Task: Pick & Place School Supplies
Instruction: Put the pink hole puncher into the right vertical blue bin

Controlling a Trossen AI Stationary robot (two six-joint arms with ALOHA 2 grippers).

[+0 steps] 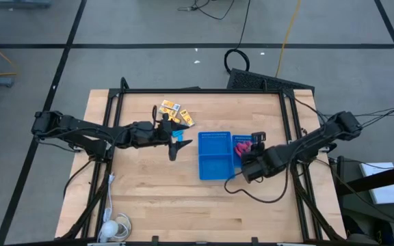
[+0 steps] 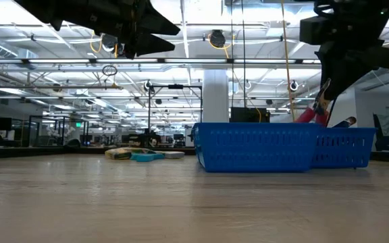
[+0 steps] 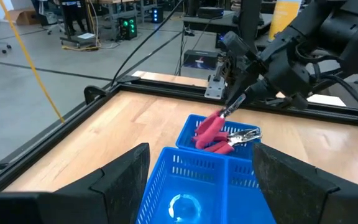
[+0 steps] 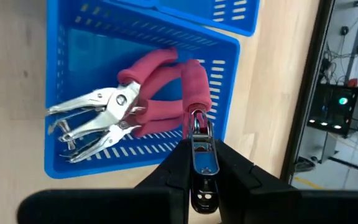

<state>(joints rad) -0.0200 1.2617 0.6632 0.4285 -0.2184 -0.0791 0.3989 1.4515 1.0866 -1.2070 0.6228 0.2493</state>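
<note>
Right wrist view tells the most from where I stand: the right gripper [image 4: 197,124] has its fingers pinched tight on the metal head of a pair of red-handled pliers [image 4: 143,102], which hang over a compartment of the blue tray [image 4: 58,81] with their red handles pointing down. A second pair of the same kind seems to lie under the first, handles crossing; I cannot tell them fully apart.

From overhead, the tray [image 1: 214,156] sits right of the table's middle, and the right gripper [image 1: 252,145] hangs over its right-hand compartment, where the red handles [image 1: 241,146] show. The left gripper [image 1: 176,145] hovers above bare wood just left of the tray, its fingers spread apart and holding nothing; in its own wrist camera the two dark fingers [image 3: 126,171] stand wide on either side of the near tray compartment, which is empty.

Near the table's far edge, beside the left arm, lie the yellow-orange packets [image 1: 176,111] in a loose cluster, with a small light-blue piece [image 1: 178,134] close to the left gripper. At table level the packets [image 2: 120,154] lie flat well left of the tray [image 2: 262,147], and the red handles [image 2: 309,115] poke above its rim
</note>
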